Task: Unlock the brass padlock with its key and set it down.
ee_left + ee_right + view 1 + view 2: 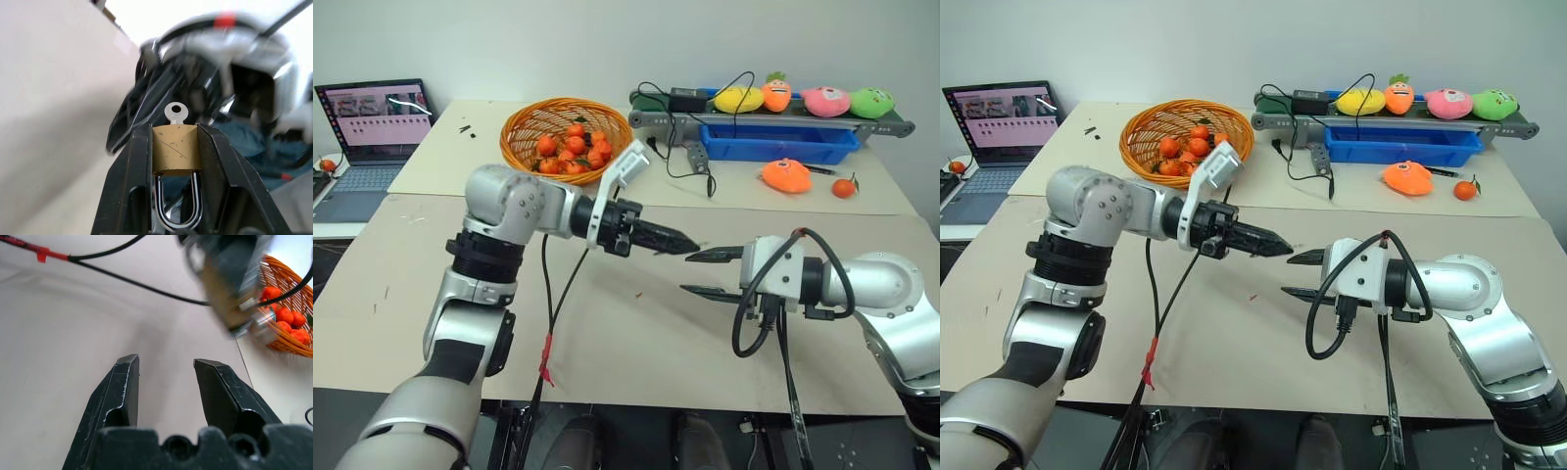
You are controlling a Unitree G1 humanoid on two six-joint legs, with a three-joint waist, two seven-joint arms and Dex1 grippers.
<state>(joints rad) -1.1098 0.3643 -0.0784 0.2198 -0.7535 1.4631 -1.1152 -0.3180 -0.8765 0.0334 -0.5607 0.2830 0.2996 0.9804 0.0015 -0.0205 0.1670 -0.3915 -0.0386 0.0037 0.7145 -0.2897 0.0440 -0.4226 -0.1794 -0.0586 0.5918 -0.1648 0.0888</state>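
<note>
My left end effector (pixel 173 152) clamps the brass padlock (pixel 175 153) between its fingers, the key (pixel 175 113) standing in the lock body and the silver shackle pointing back toward the wrist. My right end effector (pixel 705 272) hangs just right of it, fingers spread and holding nothing. Both hover above the bare desk (pixel 636 343); the basket of oranges (pixel 566 137) sits farther back.

Bare table (pixel 636 343) lies open beneath both grippers; the left gripper (pixel 690 245) stands just beyond the right gripper (pixel 700 272) fingertips.
</note>
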